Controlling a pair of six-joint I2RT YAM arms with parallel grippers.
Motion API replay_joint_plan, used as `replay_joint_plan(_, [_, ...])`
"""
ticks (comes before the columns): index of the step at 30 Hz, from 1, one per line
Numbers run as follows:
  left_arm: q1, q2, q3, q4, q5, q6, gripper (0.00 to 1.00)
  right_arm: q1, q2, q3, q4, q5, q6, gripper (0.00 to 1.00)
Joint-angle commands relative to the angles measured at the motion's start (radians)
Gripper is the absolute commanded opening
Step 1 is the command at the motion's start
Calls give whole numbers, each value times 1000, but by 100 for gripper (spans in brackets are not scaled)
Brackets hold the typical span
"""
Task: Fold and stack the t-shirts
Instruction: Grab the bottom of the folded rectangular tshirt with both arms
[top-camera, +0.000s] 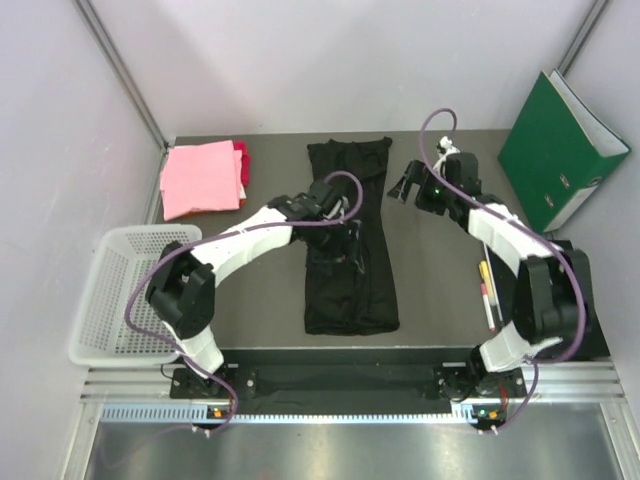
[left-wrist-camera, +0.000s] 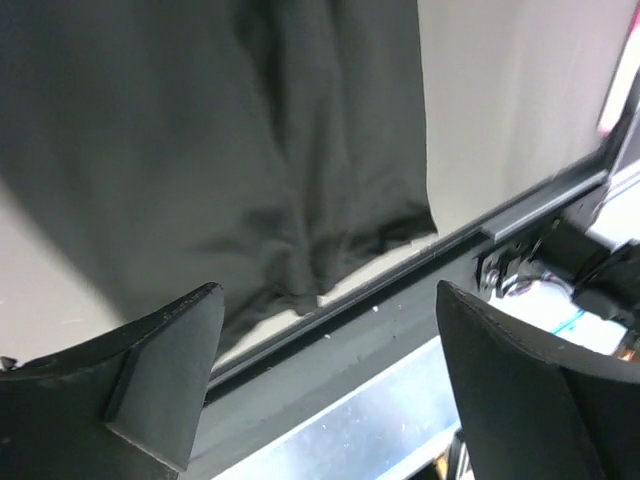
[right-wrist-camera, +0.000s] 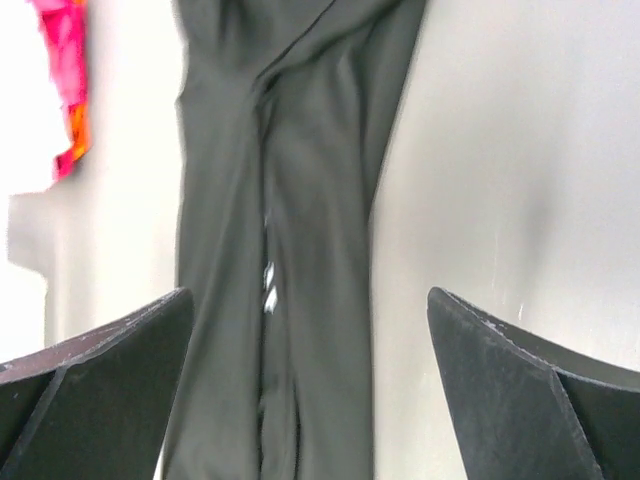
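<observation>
A black t-shirt (top-camera: 350, 290) lies folded into a long narrow strip down the middle of the table; a bit of white lettering shows in its centre crease (right-wrist-camera: 268, 290). My left gripper (top-camera: 348, 232) hovers open over the strip's middle, and its wrist view shows the shirt's near end (left-wrist-camera: 250, 130) by the table's front rail. My right gripper (top-camera: 403, 186) stands open just right of the shirt's far end, nothing between its fingers (right-wrist-camera: 500, 370). A light pink t-shirt (top-camera: 203, 178) lies folded at the back left on a darker pink-red one (top-camera: 241, 163).
A white mesh basket (top-camera: 118, 292) sits at the left edge. A green binder (top-camera: 560, 150) leans at the back right. Pens (top-camera: 487, 292) lie on the table near the right arm. The black front rail (left-wrist-camera: 400, 300) runs along the near edge.
</observation>
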Motion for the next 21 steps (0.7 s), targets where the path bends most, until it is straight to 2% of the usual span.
replay_joint_plan(1, [-84,29,-37,50,-26,-75,89,2,-225,-194,-54,-50,10,100])
replay_joint_plan(6, [-153,31,-136,122,1,-158,75,1,-406,-329,-137,-47,-10,100])
replay_joint_plan(8, [-188,23,-161,142,3,-181,74,1,-438,-362,-152,-50,-10,100])
replay_joint_plan(12, [-252,15,-218,221,-8,-227,66,1,-502,-387,-187,-57,-18,100])
replay_joint_plan(15, [-297,28,-210,242,-31,-252,60,1,-542,-402,-207,-68,-26,100])
replay_joint_plan(21, [-361,83,-143,210,-80,-272,56,1,-601,-429,-249,-73,-52,100])
